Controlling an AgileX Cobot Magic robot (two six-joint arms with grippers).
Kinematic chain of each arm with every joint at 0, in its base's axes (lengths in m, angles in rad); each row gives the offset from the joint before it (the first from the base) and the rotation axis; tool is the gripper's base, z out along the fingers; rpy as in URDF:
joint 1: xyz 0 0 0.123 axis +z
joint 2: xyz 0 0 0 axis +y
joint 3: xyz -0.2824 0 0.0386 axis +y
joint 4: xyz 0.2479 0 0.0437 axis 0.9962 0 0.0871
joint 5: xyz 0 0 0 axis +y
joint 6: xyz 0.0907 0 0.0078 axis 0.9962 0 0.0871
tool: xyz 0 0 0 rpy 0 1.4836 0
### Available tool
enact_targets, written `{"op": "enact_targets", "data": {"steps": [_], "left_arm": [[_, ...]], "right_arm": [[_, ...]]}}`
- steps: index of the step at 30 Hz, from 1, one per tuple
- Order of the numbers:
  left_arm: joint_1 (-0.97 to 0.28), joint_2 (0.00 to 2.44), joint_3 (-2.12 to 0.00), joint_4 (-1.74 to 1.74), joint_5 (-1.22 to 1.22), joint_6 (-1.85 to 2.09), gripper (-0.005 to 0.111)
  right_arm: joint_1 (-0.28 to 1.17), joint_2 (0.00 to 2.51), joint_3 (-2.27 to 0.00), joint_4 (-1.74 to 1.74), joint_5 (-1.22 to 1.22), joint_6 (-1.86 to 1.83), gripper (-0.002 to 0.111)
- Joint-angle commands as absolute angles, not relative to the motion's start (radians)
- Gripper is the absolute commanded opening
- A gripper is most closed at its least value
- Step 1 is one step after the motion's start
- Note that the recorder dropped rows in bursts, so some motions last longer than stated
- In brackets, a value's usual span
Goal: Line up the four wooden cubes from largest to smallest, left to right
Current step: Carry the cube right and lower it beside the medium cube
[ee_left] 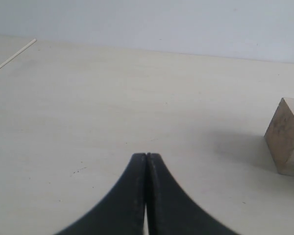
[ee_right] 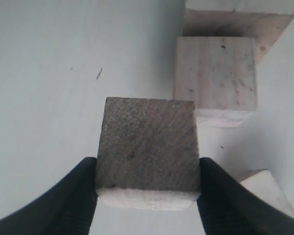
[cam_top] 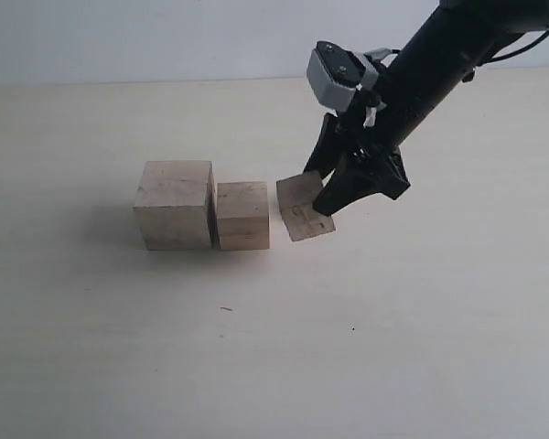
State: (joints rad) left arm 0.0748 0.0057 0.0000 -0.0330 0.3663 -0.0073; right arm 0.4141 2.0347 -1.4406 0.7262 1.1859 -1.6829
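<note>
Right gripper [cam_top: 318, 190] clamped on third cube [cam_top: 304, 207], one finger on each side face; right wrist view confirms, right gripper [ee_right: 147, 170] pinching third cube [ee_right: 146, 147] with no gap. In the exterior view I see that cube tilted, just right of second cube [cam_top: 243, 215] with a narrow gap between them. I can't tell if its low corner touches the worktop [cam_top: 393, 347].

Largest cube [cam_top: 174, 203] sits at far left, flat on the worktop, with the second cube right beside it, touching or nearly so. Right wrist view shows the same line: largest cube [ee_right: 235, 19], second cube [ee_right: 215, 73], then the held one. Smallest cube [ee_right: 264, 188] peeks out by one finger, partly cut off; in the exterior view I take it as hidden behind the arm.

Left gripper [ee_left: 146, 196] fingers pressed together, nothing between them, well above bare worktop. One cube [ee_left: 285, 142] at that view's edge, can't tell which.
</note>
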Motion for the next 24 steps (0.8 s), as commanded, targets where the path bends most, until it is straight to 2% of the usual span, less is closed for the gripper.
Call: {"op": "enact_targets", "data": {"steps": [1, 12, 24], "left_arm": [[0.067, 0.0, 0.0, -0.03, 0.354, -0.008, 0.0], [0.067, 0.0, 0.0, -0.03, 0.354, -0.008, 0.0], [0.067, 0.0, 0.0, -0.03, 0.354, -0.008, 0.0]], "right_arm": [[0.411, 2.053, -1.413, 0.783, 1.14, -1.732, 0.0], [0.386, 2.172, -1.413, 0.859, 1.1, -1.844, 0.0], [0.322, 2.189, -1.413, 0.961, 1.103, -1.994, 0.0]]}}
